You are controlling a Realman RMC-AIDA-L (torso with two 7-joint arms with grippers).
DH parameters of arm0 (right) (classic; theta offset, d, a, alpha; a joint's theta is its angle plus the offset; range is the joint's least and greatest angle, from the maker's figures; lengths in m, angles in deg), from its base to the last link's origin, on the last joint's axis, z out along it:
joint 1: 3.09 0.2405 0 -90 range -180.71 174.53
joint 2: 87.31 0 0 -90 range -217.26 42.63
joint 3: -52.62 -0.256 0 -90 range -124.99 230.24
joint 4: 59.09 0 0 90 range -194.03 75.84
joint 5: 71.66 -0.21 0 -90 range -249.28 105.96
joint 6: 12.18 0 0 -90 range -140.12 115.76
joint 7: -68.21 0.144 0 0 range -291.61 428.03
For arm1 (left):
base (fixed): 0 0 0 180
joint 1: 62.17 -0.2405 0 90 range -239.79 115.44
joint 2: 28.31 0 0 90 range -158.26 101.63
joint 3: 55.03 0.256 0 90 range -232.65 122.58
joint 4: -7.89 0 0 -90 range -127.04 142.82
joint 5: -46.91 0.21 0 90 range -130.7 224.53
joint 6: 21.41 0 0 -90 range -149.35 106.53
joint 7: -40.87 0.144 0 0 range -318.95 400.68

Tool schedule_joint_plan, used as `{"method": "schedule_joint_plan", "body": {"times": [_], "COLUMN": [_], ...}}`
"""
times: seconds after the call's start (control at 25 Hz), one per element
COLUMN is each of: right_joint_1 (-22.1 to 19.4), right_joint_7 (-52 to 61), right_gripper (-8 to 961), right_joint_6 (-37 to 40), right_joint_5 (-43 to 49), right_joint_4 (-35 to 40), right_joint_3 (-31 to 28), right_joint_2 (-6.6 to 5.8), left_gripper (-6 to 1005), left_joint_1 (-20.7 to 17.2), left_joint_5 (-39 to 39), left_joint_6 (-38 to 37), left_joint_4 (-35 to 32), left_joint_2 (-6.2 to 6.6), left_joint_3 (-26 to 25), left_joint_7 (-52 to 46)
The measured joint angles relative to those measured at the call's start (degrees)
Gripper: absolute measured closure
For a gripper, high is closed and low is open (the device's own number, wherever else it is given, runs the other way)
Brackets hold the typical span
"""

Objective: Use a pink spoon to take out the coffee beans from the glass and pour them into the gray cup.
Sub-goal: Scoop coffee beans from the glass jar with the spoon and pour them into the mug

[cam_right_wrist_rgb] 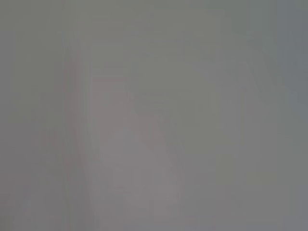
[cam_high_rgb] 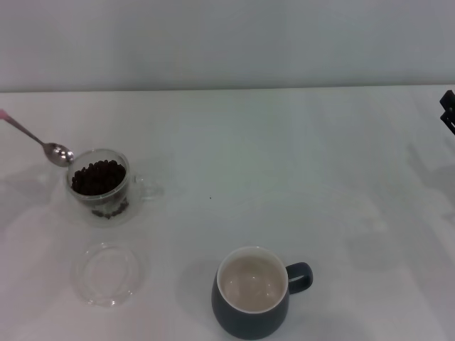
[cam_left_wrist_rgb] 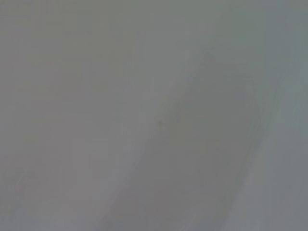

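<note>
The pink spoon [cam_high_rgb: 43, 144] slants in from the left edge of the head view, its pink handle tip at the frame's border and its metal bowl just left of the glass's rim. What holds it is out of view. The glass [cam_high_rgb: 100, 186] stands at the left, its handle pointing right, filled with dark coffee beans [cam_high_rgb: 98, 176]. The gray cup [cam_high_rgb: 252, 293] stands at the near middle with a cream inside that holds no beans; its handle points right. A dark part of my right gripper [cam_high_rgb: 448, 112] shows at the far right edge. Both wrist views show only blank pale surface.
A flat round clear glass dish [cam_high_rgb: 109, 273] lies on the white table [cam_high_rgb: 284, 163] in front of the glass. A pale wall runs along the table's far edge.
</note>
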Motion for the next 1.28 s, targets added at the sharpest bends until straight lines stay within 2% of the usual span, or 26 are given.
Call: {"method": "schedule_joint_plan", "body": {"times": [0.08,0.24,0.68,0.88,1.04,1.28], "right_joint_1": [-0.03,-0.37,-0.53,-1.0,-1.22,-1.65], "right_joint_7": [0.0,0.0,0.0,0.0,0.0,0.0], "right_gripper": [110,110,110,110,110,110], "right_joint_6": [0.03,0.09,0.02,0.14,0.18,0.22], "right_joint_5": [-0.37,-0.89,-1.27,-1.27,-1.3,-1.56], "right_joint_4": [-0.14,-0.24,-0.23,-0.22,-0.14,0.01], "right_joint_3": [0.0,0.0,0.0,-0.01,0.0,0.0], "right_joint_2": [0.0,0.0,0.0,0.0,-0.06,-0.09], "left_gripper": [866,865,865,866,867,866], "left_joint_1": [-0.02,-0.11,0.13,0.14,0.18,0.13], "left_joint_5": [-0.09,-0.32,-3.23,-3.25,-3.72,-3.71], "left_joint_6": [-1.17,-3.47,-8.18,-9.51,-12.27,-15.05], "left_joint_4": [0.0,0.14,5.84,6.77,6.92,6.98], "left_joint_2": [-1.4,-3.23,-3.82,-4.77,-5.62,-6.09], "left_joint_3": [-0.08,-0.3,-0.23,-0.24,-0.2,-0.12], "left_joint_7": [2.48,7.07,13.47,13.74,9.97,4.84]}}
